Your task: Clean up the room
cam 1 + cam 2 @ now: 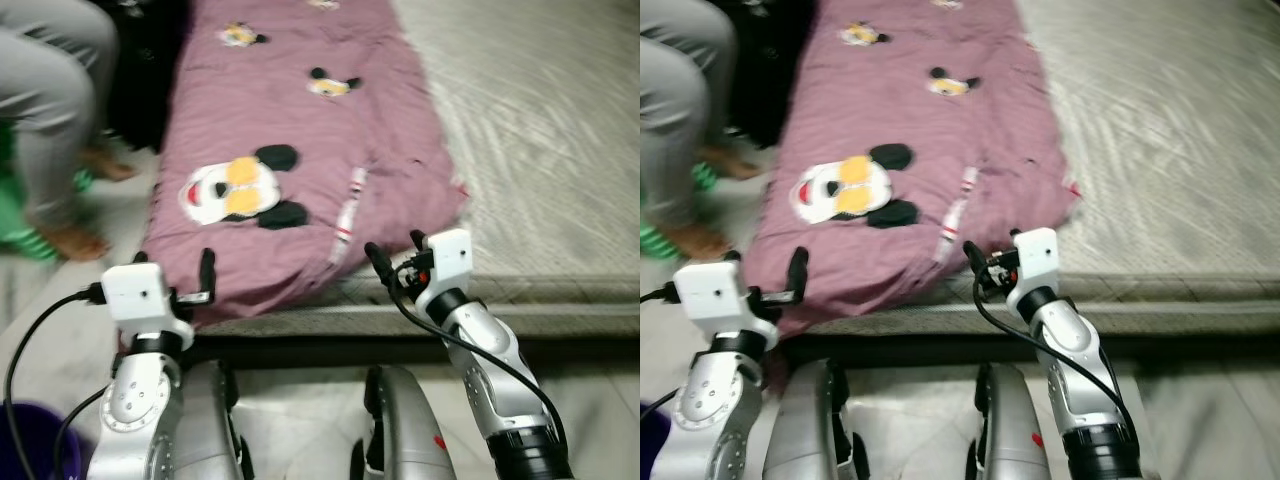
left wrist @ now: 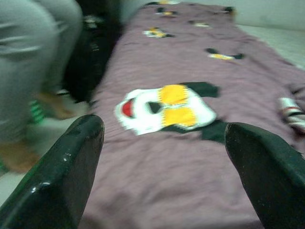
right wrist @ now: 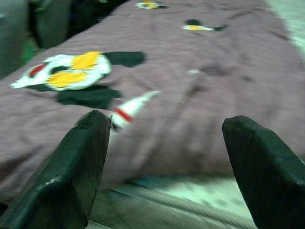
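Mauve cartoon-print blanket (image 1: 300,150): spread along the left side of the bed's mattress (image 1: 540,130). Left gripper (image 2: 164,171) and right gripper (image 3: 167,162): fingers parted, empty, poised at the blanket's near edge. Person's legs (image 1: 50,110): far left.

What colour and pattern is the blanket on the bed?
The blanket is dusty mauve-pink with cartoon mouse faces in black, white and yellow; clearest in the left eye view.

A person's legs (image 1: 45,110) in grey trousers stand barefoot on the floor beside the mattress (image 1: 540,130), near a black bag (image 1: 145,70). Something green (image 1: 20,235) lies by the feet. A purple bucket (image 1: 25,440) sits at the lower corner.
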You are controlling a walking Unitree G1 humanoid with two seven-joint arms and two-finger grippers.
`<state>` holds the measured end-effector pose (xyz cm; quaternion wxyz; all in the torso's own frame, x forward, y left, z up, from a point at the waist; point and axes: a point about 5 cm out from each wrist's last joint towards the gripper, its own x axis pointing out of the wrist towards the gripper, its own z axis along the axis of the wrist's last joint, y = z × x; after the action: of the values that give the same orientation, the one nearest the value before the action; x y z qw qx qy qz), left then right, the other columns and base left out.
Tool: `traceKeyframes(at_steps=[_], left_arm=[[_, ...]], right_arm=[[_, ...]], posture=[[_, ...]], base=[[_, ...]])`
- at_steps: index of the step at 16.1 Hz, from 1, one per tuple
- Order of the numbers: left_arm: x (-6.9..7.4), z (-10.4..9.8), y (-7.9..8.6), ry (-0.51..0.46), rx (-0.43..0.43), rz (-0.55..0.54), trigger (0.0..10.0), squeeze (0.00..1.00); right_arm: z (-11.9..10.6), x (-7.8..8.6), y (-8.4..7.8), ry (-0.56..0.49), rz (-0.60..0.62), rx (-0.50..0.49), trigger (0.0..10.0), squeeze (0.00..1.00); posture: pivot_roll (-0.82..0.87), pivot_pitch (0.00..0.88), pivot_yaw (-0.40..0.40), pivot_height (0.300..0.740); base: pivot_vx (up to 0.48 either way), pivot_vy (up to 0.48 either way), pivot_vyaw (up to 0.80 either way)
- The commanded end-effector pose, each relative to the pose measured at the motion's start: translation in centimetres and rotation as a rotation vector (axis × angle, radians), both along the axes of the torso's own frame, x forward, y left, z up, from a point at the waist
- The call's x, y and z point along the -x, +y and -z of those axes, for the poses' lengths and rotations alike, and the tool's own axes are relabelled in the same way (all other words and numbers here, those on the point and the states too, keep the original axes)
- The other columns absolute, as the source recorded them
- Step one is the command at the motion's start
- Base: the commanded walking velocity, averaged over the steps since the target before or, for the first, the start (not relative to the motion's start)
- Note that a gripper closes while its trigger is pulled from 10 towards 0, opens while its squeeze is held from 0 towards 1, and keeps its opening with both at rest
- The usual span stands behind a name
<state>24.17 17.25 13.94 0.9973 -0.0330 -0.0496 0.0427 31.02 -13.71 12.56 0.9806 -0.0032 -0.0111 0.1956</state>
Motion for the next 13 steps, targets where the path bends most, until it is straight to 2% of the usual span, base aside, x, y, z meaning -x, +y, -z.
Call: traceKeyframes(at_steps=[1, 2, 13], left_arm=[[-0.01, 0.01, -0.39, 0.001, 0.005, 0.024, 10.0, 0.0], [-0.01, 0.03, -0.43, 0.002, 0.007, 0.026, 10.0, 0.0], [-0.41, -0.39, -0.72, -0.024, 0.023, 0.065, 10.0, 0.0]], right_arm=[[0.36, 0.08, -0.74, 0.012, 0.03, -0.004, 10.0, 0.0], [0.37, 0.12, -0.76, 0.012, 0.032, -0.008, 10.0, 0.0], [0.2, -0.35, -0.55, 0.0, 0.028, 0.012, 10.0, 0.0]], posture=[[-0.03, 0.18, -0.049, 0.555], [-0.03, 0.18, -0.046, 0.555], [-0.03, 0.183, -0.047, 0.555]], base=[[0.0, 0.0, -0.8], [0.0, 0.0, -0.59], [0.025, 0.0, 0.0]])
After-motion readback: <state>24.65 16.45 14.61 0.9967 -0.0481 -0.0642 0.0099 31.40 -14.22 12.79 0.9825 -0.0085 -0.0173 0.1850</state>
